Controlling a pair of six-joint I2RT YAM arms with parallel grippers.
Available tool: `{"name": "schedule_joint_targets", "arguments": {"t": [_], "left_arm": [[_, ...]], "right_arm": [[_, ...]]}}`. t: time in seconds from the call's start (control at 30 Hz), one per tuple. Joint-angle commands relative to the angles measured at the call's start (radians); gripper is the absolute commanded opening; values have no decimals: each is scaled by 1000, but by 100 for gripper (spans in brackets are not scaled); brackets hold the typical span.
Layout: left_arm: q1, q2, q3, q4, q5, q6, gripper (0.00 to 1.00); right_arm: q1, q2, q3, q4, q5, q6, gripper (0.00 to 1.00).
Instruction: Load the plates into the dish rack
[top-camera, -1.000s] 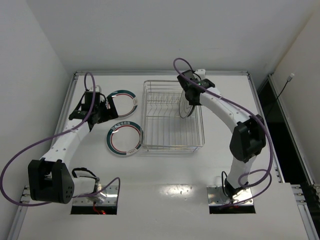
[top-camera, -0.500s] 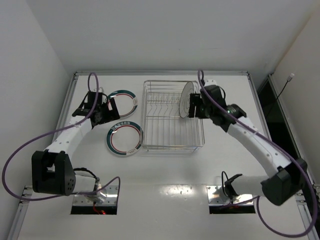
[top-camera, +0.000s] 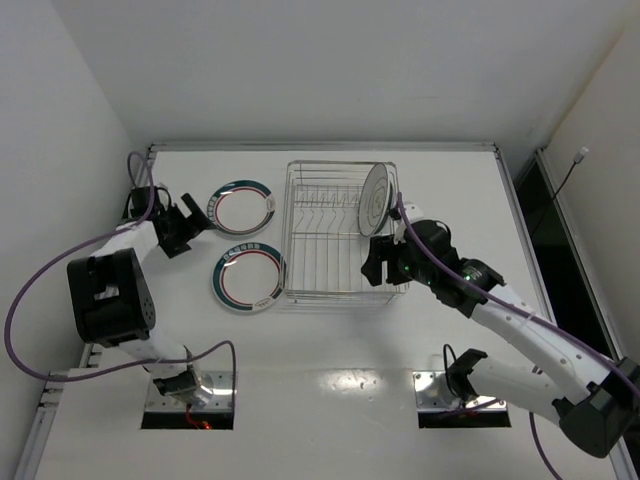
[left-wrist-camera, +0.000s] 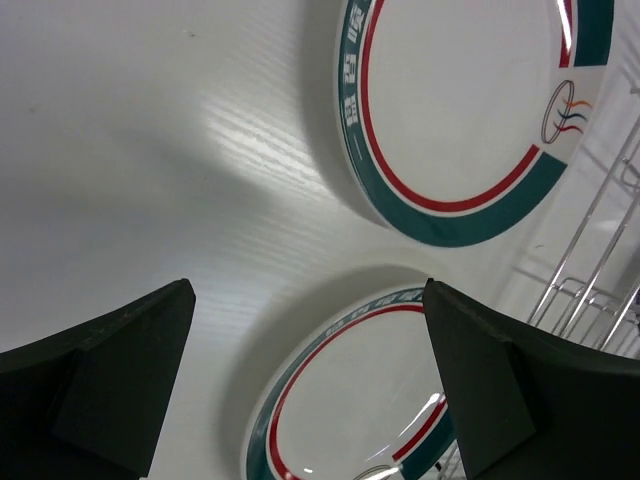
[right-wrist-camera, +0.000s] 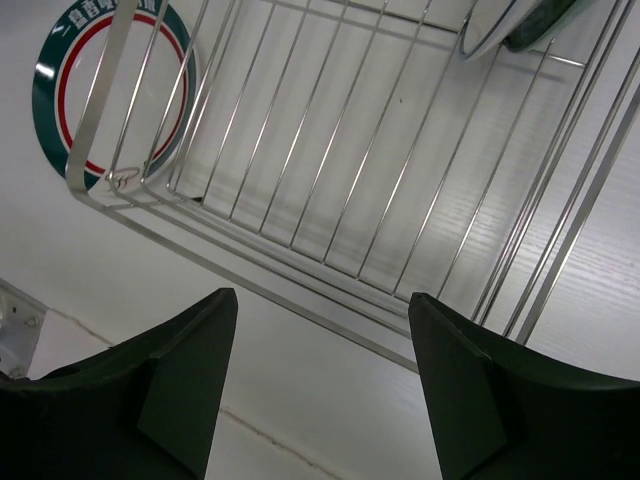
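Pale plate (top-camera: 375, 197) upright at 1 o'clock in rack (top-camera: 340, 294), green-rimmed plates (top-camera: 245, 207) flat at its 9 o'clock, left gripper (top-camera: 188, 224) and right gripper (top-camera: 375, 263) spread wide, empty

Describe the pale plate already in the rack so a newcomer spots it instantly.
Find the wire dish rack in the middle of the table. At its far right corner, one pale plate stands on edge among the wires. A green-rimmed plate stands right beside it in the rack; the two other green-rimmed plates lie flat on the table to the rack's left.
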Motion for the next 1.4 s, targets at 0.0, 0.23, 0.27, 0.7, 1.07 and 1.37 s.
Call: {"name": "schedule_joint_targets", "arguments": {"t": [0.0,0.23,0.27,0.7,1.07,1.37], "left_arm": [[29,70,21,145,179,-63,97],[49,282,96,201,308,-87,97],[49,301,97,201,322,-87,97],[49,345,87,257,394,-87,89],[49,399,97,308,486,-107,49],[49,388,117,270,442,-107,9]], "right_arm": [[11,2,16,26,59,19,67],[11,-7,7,37,50,28,68],[11,3,7,37,41,28,68],[2,-18,-11,37,21,28,70],[-8,5,-2,37,12,28,71],[-8,14,-2,37,3,28,71]]}}
